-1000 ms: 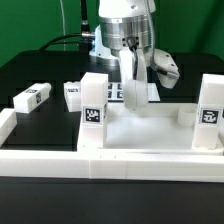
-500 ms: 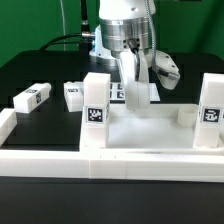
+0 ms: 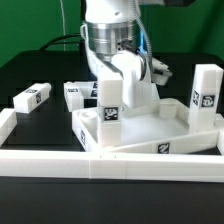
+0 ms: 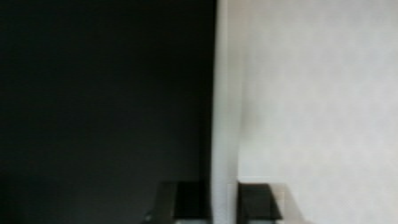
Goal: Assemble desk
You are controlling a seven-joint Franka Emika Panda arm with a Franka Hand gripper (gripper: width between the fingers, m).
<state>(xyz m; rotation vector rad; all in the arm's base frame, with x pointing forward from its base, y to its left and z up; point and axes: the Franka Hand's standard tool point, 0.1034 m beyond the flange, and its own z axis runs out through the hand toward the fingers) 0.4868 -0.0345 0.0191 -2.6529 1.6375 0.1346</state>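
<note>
**A:** Where's the desk?

**B:** The tabletop (image 3: 150,126) sits mid-bench, turned askew to the low wall (image 3: 100,166) that runs along the bench's near edge. Two upright legs stand at its corners, one (image 3: 110,104) on the exterior view's left and one (image 3: 207,95) on its right.

**A:** And the gripper?

**B:** The gripper (image 3: 128,90) comes down at the tabletop's far side, just beside the left upright leg. In the wrist view its fingertips (image 4: 189,203) pinch the tabletop's thin rim.

**A:** The surface, the room?

**B:** A black bench (image 3: 40,68), with a green backdrop (image 3: 25,25) behind it.

**A:** Anything else lying about?

**B:** Two loose legs lie flat. One (image 3: 33,97) is near the bench edge at the exterior view's left. The other (image 3: 74,93) lies between it and the tabletop.
</note>
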